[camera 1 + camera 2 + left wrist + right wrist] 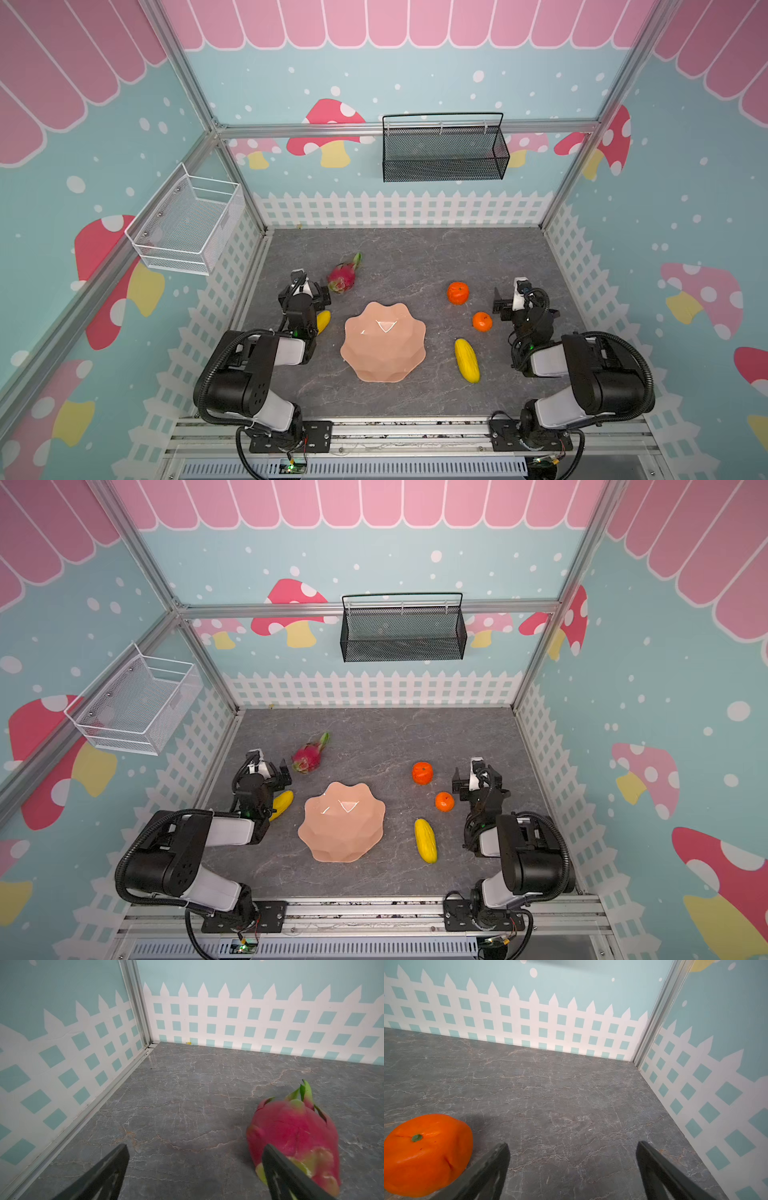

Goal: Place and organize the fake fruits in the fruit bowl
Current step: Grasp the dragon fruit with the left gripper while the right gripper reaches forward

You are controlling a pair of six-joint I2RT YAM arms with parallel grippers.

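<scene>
Two sets of jaws spread wide, gripping nothing: the left gripper (196,1147) low over the grey tabletop (187,1095), with the dragon fruit (295,1136) just beside one finger but outside the gap, at about 1 o'clock from the gripper in both top views; the right gripper (573,1144) equally released over bare table, with the farther orange (425,1155) just outside its jaws, at about 9 o'clock in a top view. Further out, around the fruit bowl (374,361) near mid-table: nearer orange (482,321) at 2 o'clock, one yellow ribbed fruit (467,360) at 3 o'clock, the second yellow fruit (323,321) at 10 o'clock, half hidden under the left arm. Bowl empty, all five fruits on the table. Judged step: the opening reach, nothing picked up yet. Next, probably: shift the left jaws toward 1 o'clock until straddling the dragon fruit's thick body, lower, close, then lift and carry toward 4 o'clock to the bowl. Worth centring the pinch, given the tapered, smooth-looking shape; likely to slip from an off-centre grip.
</scene>
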